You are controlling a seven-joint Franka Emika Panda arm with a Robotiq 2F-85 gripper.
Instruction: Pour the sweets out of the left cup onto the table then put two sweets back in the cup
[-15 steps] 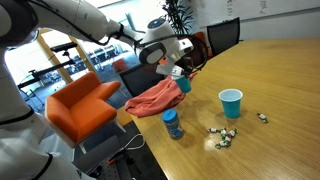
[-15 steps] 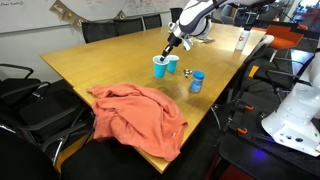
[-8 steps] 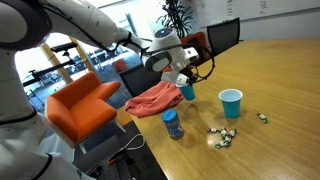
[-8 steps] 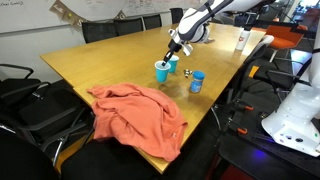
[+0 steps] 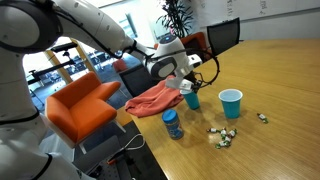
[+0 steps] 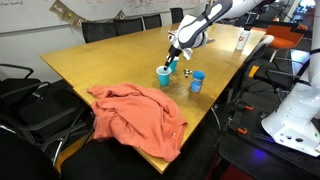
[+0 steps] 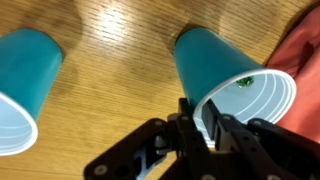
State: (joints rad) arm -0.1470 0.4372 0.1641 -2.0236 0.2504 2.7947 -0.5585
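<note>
- table (image 5: pixel 280 85): wood top, carries everything; the left cup (image 5: pixel 192 98) stands on it close to the edge.
- cloth (image 5: pixel 152 98): red, heaped just beside the left cup, on the side away from the other cup; it shows at the frame edge in the wrist view too.
- gripper (image 7: pixel 200 116): at the left cup's rim, after setting it down. Jaws nearly together, one finger on each side of the rim wall. Cannot tell whether they pinch the wall or have just let go.
- other cup (image 5: pixel 231 102): lighter cyan, upright, near the left cup but apart, on the side away from the cloth.
- left cup: upright, mouth up, long axis vertical, base on the table; also seen in an exterior view (image 6: pixel 163 76).
- bottle (image 5: pixel 172 124): blue, lidded, near the left cup, towards the table edge.
- sweets (image 5: pixel 222 136): scattered on the table past the other cup, well apart from the left cup.
- one green sweet (image 7: pixel 243 82) lies inside the left cup; more there cannot be told.
- judgement: pour looks done and the left cup is set down, released or about to be. The cup is right at the gripper, so once it is free the gripper lifts up and away from it.
</note>
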